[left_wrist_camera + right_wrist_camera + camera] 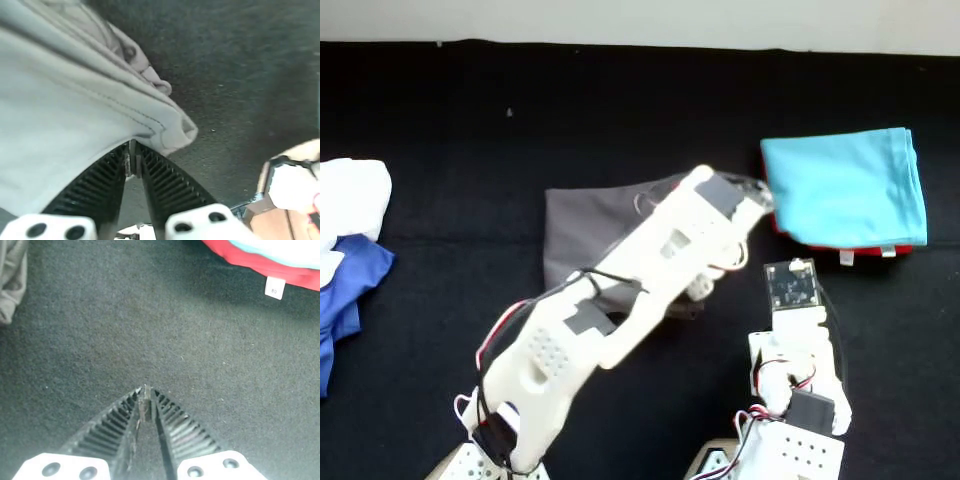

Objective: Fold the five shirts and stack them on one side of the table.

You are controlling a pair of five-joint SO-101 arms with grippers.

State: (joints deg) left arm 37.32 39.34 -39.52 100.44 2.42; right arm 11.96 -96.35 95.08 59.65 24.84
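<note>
1. Open room: the black table (470,120) is bare across its far strip and between the grey shirt (585,225) and the left-edge pile. There is also a bare patch in front of the right gripper (145,400).
2. Edges: the cyan shirt (845,185) lies folded on the red shirt (865,247) at the far right. The red one shows as a thin rim along the near side, with a small white tag (274,288). The white shirt (350,195) and blue shirt (350,275) lie unfolded, touching each other, and are cut off by the left edge.
3. Hidden: the left arm lies diagonally over the grey shirt at mid-table and covers its right and near parts, so its full outline cannot be made out.
4. Left gripper (132,162): the fingers are together, clamped on a hem of the grey shirt. The cloth bunches just past the tips, well short of the cyan/red stack.
5. Right gripper: the fingers are pressed together with nothing between them, over bare table. The arm is drawn back at the near right.
</note>
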